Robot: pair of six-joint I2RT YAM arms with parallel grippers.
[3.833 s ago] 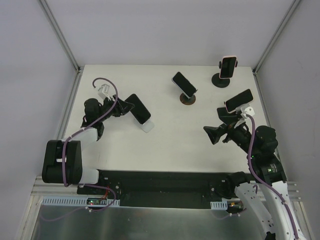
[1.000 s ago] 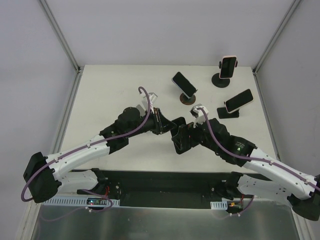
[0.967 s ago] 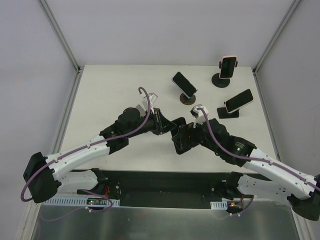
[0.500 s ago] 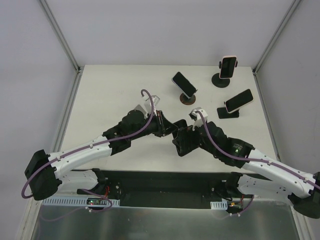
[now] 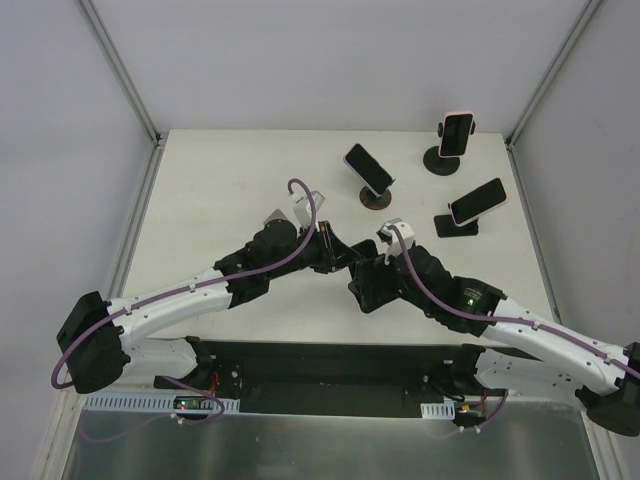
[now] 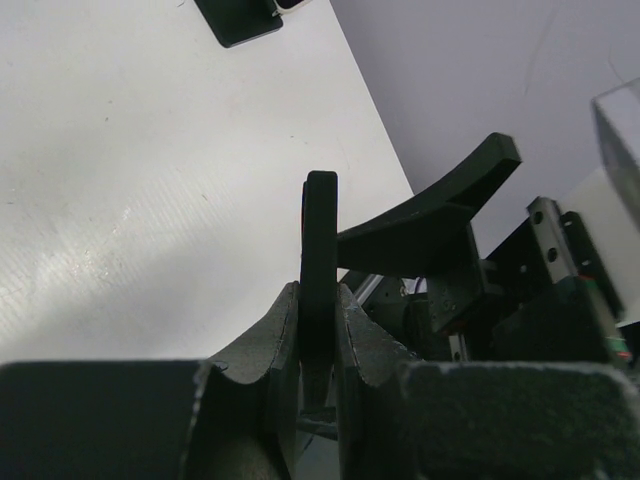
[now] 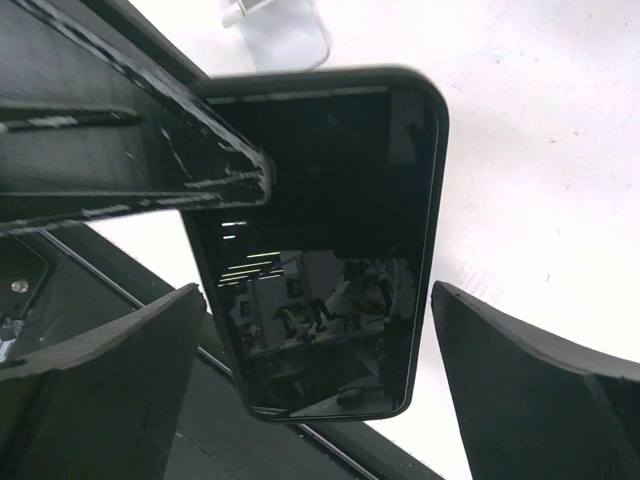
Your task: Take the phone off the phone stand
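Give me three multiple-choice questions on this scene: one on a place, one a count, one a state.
1. Where is the black phone? A on a stand; B in the left claw; C flat on the table.
2. How many phones on stands, far right? A one; B three; C five.
3. The right claw is: A open; B shut; C out of view.
B, its fingers pinch the phone's edge; B, three show from above; A, its fingers stand apart beside the phone.
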